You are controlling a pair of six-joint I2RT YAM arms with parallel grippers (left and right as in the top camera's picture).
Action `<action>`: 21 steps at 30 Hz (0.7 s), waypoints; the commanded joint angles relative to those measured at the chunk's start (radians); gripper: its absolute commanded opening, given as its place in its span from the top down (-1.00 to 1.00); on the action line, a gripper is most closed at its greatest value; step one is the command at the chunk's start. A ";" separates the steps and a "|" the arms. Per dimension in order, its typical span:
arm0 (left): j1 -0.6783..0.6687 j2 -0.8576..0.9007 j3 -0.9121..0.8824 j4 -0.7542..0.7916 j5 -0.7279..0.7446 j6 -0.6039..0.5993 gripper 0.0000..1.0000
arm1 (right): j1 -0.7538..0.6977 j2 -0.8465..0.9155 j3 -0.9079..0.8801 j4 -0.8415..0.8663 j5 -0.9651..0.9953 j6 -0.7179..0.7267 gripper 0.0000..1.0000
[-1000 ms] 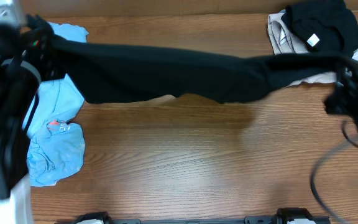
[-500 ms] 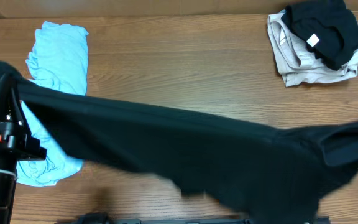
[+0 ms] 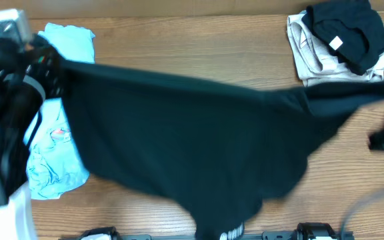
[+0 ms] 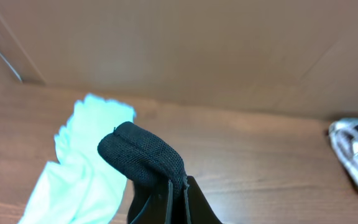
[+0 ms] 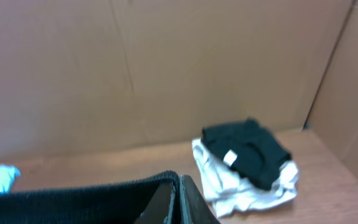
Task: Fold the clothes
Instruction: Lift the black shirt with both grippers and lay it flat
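The left pincer [image 4: 178, 194] and right pincer [image 5: 178, 198] each pinch one end of the black garment [image 3: 179, 140] — stretched wide over the table [image 3: 179, 47] (presumably to spread it flat for folding).

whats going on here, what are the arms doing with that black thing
Two robot arms are holding a large black fabric garment stretched out between them over the wooden table. The left gripper has its jaws shut on one end, and the right gripper has its jaws shut on the other. The garment is spread out, not yet folded. A crumpled light blue garment lies at the left, partly hidden by it, and a pile of beige and black clothes sits in the far right corner.
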State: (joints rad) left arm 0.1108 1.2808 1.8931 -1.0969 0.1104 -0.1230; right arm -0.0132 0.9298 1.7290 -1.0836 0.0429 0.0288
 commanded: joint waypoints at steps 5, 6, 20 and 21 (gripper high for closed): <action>-0.003 0.288 -0.002 0.055 -0.038 0.027 0.92 | -0.008 0.264 -0.136 0.156 -0.047 -0.004 0.92; -0.003 0.333 -0.002 0.079 -0.037 0.027 0.92 | -0.008 0.316 -0.140 0.180 -0.056 -0.005 0.92; -0.019 0.917 -0.002 0.647 -0.032 0.034 0.92 | -0.008 0.967 -0.140 0.668 -0.222 0.032 0.92; -0.020 0.936 -0.002 0.667 -0.031 0.033 0.92 | -0.008 0.983 -0.140 0.685 -0.239 0.041 0.92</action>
State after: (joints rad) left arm 0.0975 2.1857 1.8893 -0.4652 0.1009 -0.1078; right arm -0.0124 1.9095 1.5822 -0.4305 -0.1459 0.0402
